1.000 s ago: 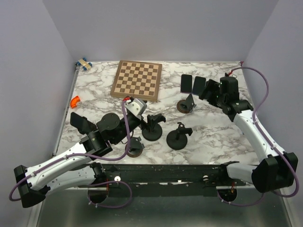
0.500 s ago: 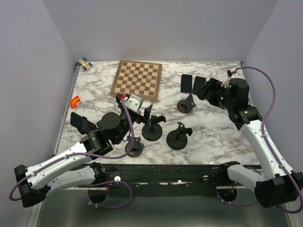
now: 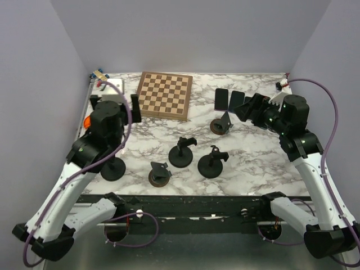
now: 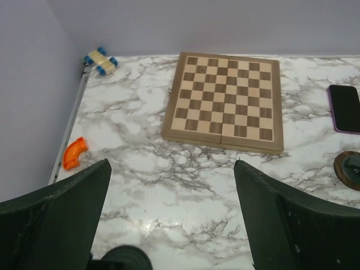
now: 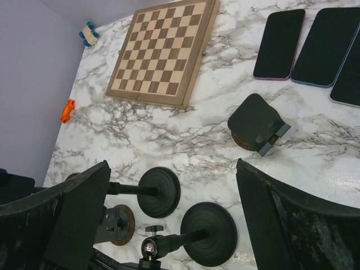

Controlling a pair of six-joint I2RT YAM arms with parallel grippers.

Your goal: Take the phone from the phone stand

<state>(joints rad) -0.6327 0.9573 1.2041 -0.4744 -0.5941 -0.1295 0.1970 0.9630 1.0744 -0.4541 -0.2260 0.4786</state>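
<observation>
You have three phones lying flat, screens up, in the upper right of the marble table [image 3: 253, 163]. In the right wrist view they are the purple-rimmed phone [image 5: 279, 44], the blue-rimmed phone [image 5: 329, 45] touching its right side, and a third phone [image 5: 351, 76] cut off by the frame edge. Any marking on them is too small to read.

Just below them stands the brown-based stand [image 5: 256, 121], its cradle plate tilted. Toward the centre you see two black stands [image 3: 181, 153] side by side, and a second brown-based stand [image 3: 160, 174] near the front edge. Another round stand base [image 3: 112, 169] sits at lower left, with the rest of that stand hidden by your left arm.

Your right gripper [image 5: 173, 164] has its fingers spread wide with nothing between them. That arm rises from the lower right, bends at the elbow and points left toward the phones.

Your left gripper [image 4: 171, 166] is also spread wide and holds nothing. Its arm reaches up the left side, the wrist lifted above the table beside the chessboard [image 3: 164, 94].

An orange piece [image 4: 75, 153] lies at the left edge, and a blue-wheeled wooden toy [image 4: 100, 61] sits in the far left corner.
</observation>
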